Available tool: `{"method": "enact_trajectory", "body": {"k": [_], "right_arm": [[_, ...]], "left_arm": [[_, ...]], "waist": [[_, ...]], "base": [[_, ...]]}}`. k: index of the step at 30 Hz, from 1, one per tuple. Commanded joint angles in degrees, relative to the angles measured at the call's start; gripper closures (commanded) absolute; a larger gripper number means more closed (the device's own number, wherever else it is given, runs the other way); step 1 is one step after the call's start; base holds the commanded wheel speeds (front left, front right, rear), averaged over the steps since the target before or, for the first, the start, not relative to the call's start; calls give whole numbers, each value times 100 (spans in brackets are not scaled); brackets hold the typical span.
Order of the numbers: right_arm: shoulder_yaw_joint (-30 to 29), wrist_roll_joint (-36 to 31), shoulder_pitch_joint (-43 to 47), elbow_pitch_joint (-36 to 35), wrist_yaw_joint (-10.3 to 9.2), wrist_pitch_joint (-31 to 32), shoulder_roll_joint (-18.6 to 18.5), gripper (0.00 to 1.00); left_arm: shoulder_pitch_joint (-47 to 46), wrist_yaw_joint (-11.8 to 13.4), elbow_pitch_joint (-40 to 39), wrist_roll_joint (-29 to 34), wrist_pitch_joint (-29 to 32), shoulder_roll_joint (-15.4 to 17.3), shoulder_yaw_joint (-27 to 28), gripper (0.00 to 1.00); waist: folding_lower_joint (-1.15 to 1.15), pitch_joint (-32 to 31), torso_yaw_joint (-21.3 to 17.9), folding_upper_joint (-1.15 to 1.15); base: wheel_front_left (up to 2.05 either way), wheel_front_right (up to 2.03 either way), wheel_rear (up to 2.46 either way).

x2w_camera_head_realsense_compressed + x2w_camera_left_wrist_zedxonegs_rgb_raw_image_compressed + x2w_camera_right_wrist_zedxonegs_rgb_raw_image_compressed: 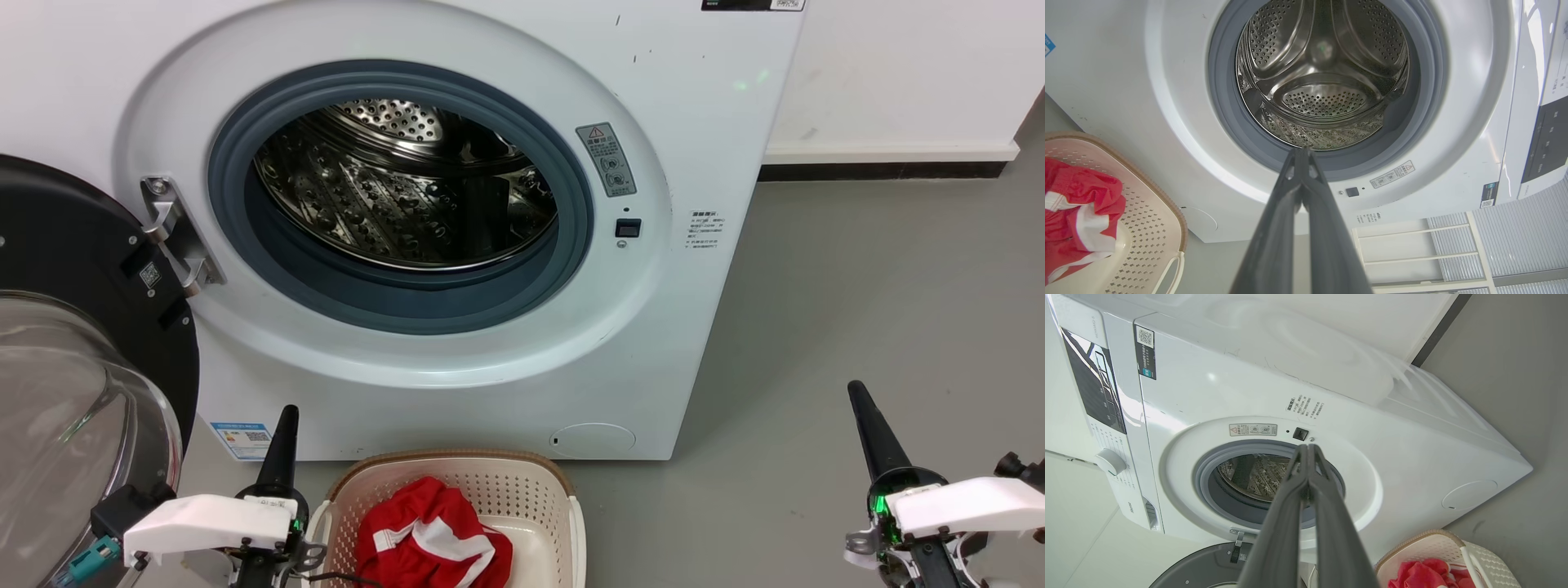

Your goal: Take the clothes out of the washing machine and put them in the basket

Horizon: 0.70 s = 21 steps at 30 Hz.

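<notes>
The white washing machine (457,73) stands with its glass door (73,392) swung open to the left, and its steel drum (408,188) holds nothing I can see. In front of it on the floor sits the cream basket (522,482) with red and white clothes (433,531) bunched inside. My left gripper (287,412) is shut, low at the basket's left corner. Out to the right over bare floor, my right gripper (855,387) is shut too. Each wrist view looks along closed fingers at the drum mouth: the left gripper (1302,150) and the right gripper (1308,447).
Grey floor (882,294) stretches to the right of the machine, up to a white wall with a dark skirting strip (882,170). The open door takes up the space at the left. A white slatted frame (1412,253) shows past the machine in the left wrist view.
</notes>
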Motion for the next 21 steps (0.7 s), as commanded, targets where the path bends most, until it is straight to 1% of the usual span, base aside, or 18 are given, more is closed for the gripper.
{"method": "enact_trajectory", "body": {"k": [1,21], "right_arm": [[-27,178,-134,6,1,15,-30,100],[-134,1202,-255,192,1,154,-9,100]], "left_arm": [[-149,-36,-15,-173,45,4,33,100],[-198,-113,53,-1191,266,-11,106,100]], "waist": [[0,3,4,0],[0,36,49,0]], "base": [[0,0,0],[0,0,0]]}}
